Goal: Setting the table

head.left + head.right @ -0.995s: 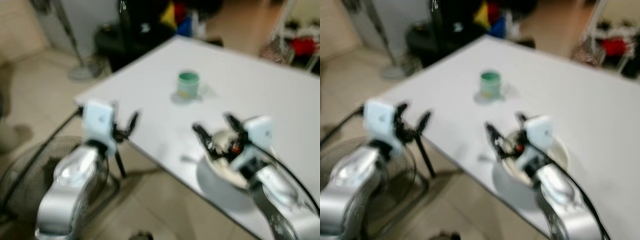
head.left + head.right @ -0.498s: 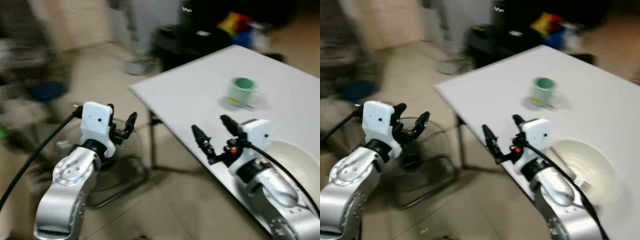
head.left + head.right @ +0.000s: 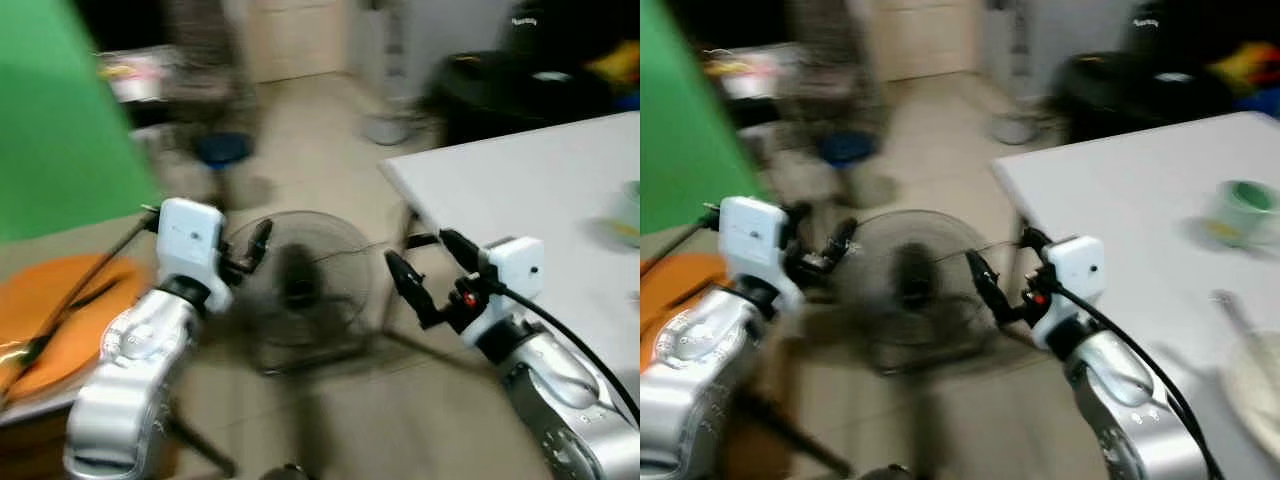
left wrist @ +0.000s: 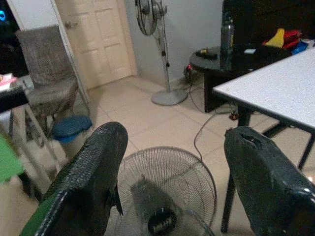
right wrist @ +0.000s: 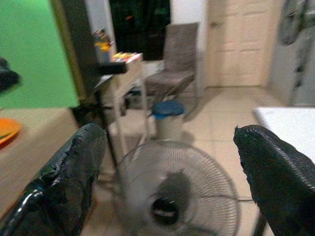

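Green cup (image 3: 1243,207) and pale plate (image 3: 1258,385) sit on the white worktop (image 3: 520,190), off to the robot's right; an orange item (image 3: 45,320) lies on a wooden surface at left. Both the left gripper (image 3: 250,252) and right gripper (image 3: 428,270) hang over the floor with fingers spread, empty. Risk: the floor fan (image 4: 165,196) stands directly ahead, so a step forward could strike its grille; view blur could spoil any reach.

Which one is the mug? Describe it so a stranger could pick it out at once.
Start at the big white table on the robot's right. The mug stands alone near its far left side, beyond the white plate at the near edge. It is a short, pale cup with a green rim, the only upright thing on the table.
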Controlling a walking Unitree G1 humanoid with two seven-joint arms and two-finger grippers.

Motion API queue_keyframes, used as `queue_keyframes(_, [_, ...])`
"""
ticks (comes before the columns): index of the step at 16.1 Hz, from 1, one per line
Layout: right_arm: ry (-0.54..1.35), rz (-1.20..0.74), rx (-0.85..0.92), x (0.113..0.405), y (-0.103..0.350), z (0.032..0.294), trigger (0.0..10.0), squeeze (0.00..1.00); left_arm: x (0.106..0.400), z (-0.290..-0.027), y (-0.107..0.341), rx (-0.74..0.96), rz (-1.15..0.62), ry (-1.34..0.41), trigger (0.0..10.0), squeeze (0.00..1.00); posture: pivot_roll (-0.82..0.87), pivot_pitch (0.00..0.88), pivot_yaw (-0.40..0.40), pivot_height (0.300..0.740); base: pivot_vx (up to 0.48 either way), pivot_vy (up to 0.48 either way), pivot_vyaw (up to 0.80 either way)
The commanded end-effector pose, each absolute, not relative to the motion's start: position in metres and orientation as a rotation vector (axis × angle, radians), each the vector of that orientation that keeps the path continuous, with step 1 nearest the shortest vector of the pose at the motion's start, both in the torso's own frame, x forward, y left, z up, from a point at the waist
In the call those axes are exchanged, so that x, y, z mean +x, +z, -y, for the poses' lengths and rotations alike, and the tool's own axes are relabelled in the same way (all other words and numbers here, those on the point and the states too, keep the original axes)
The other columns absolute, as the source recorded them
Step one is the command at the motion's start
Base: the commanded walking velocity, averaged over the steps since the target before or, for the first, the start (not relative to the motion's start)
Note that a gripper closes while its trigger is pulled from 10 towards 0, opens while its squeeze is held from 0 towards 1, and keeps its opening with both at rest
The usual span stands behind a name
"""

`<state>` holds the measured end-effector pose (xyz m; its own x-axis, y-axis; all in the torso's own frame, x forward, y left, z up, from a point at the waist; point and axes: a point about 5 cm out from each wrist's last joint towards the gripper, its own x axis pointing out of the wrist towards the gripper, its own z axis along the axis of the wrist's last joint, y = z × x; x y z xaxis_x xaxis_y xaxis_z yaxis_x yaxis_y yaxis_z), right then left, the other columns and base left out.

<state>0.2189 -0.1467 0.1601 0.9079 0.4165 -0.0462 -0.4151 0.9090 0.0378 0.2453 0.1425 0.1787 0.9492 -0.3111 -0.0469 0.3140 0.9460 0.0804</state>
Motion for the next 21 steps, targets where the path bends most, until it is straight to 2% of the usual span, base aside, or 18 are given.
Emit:
queue_keyframes(1, [0.422,-0.039,0.027,0.221,0.163,0.146,10.0,0.95,0.248,-0.149,0.183,0.123,-0.023,-0.300,10.0,0.00,0.08,0.000,0.068,0.740,0.000,0.315,0.00])
queue_keyframes(2, [0.415,-0.042,0.028,0.221,0.162,0.147,10.0,0.32,0.249,-0.150,0.183,0.131,-0.024,-0.302,10.0,0.00,0.07,0.000,0.070,0.740,0.000,0.315,0.00])
queue_keyframes(3, [0.412,-0.043,0.030,0.222,0.162,0.147,10.0,0.00,0.250,-0.151,0.183,0.134,-0.026,-0.302,10.0,0.00,0.07,0.000,0.074,0.740,0.000,0.319,0.00])
queue_keyframes(15, [0.321,-0.043,0.005,0.226,0.169,0.148,10.0,0.00,0.261,-0.150,0.182,0.141,-0.028,-0.316,10.0,0.00,0.05,0.000,0.068,0.740,0.000,0.322,0.00])
queue_keyframes(21, [0.326,-0.056,0.015,0.228,0.169,0.147,10.0,0.00,0.261,-0.156,0.183,0.161,-0.025,-0.314,10.0,0.00,0.06,0.000,0.065,0.740,0.000,0.364,-0.80])
